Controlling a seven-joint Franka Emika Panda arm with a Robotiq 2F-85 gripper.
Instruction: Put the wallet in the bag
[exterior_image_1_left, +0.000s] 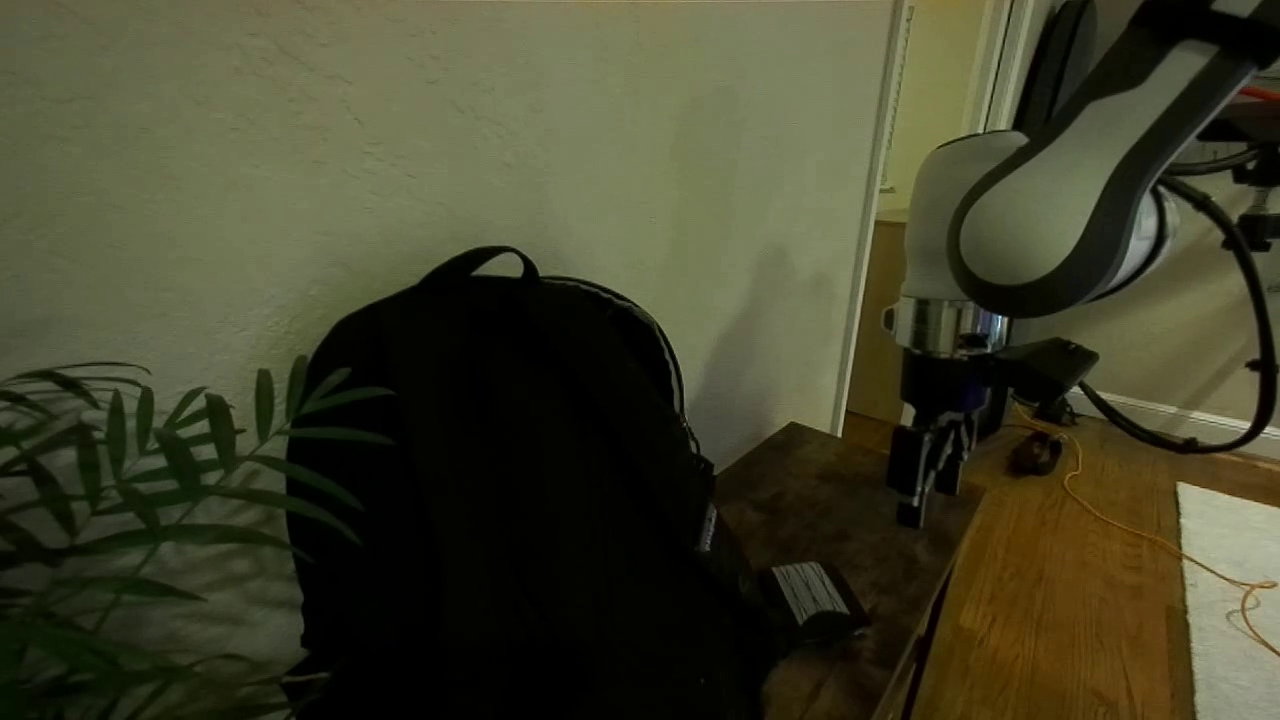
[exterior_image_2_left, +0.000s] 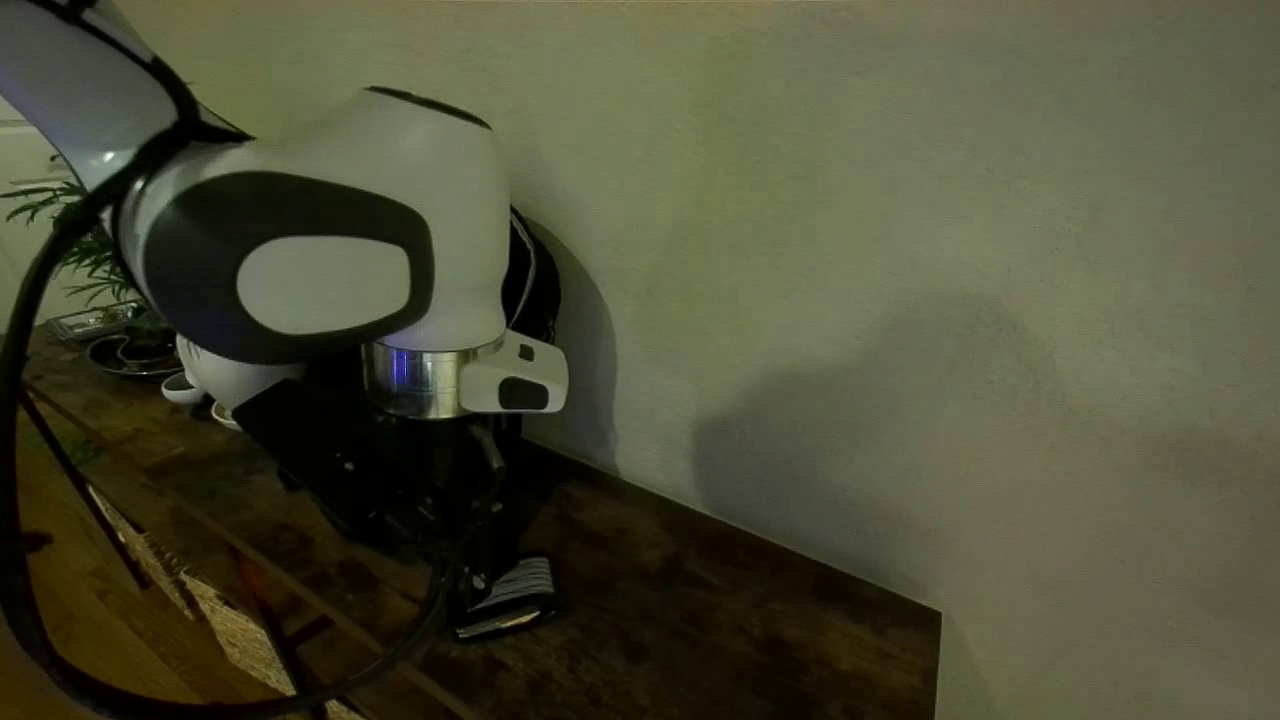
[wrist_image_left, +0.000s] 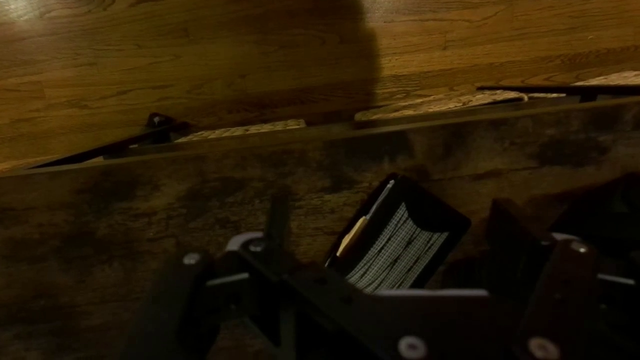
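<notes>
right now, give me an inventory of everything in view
wallet: 1, black and white, on the table
bag: 1, black, by the wall
table: 1, brown, along the wall
plant: at least 1, green, by the bag
pale dishes: 2, whitish, beyond the arm
dark dish: 1, black, beyond them
cord: 1, orange, across floor and rug
rug: 1, white, on the floor
floor: 1, brown, below the table
arm: 1, white and grey, over the table
fingers: 2, black, above the table
</notes>
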